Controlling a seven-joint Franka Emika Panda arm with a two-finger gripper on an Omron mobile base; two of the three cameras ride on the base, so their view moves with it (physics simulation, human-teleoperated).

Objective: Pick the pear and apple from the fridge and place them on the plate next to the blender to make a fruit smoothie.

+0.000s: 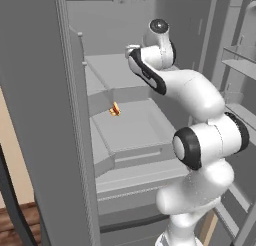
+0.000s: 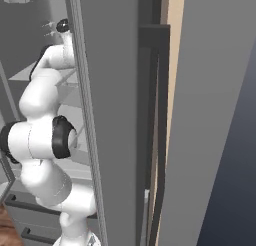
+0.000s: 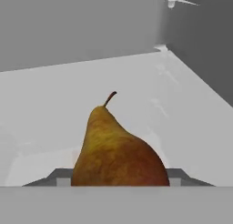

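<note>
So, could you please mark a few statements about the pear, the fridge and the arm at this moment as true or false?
1. The pear stands upright on a pale fridge shelf, stem up. True.
2. The pear lies on its side on a wooden counter. False: it is upright on the pale grey shelf.
3. The arm reaches into the open fridge. True.
4. A tiny yellow-orange item sits on a fridge shelf. True.
5. The pear sits far off at the back of the shelf in the hand view. False: it is large and close, right in front of the camera.
</note>
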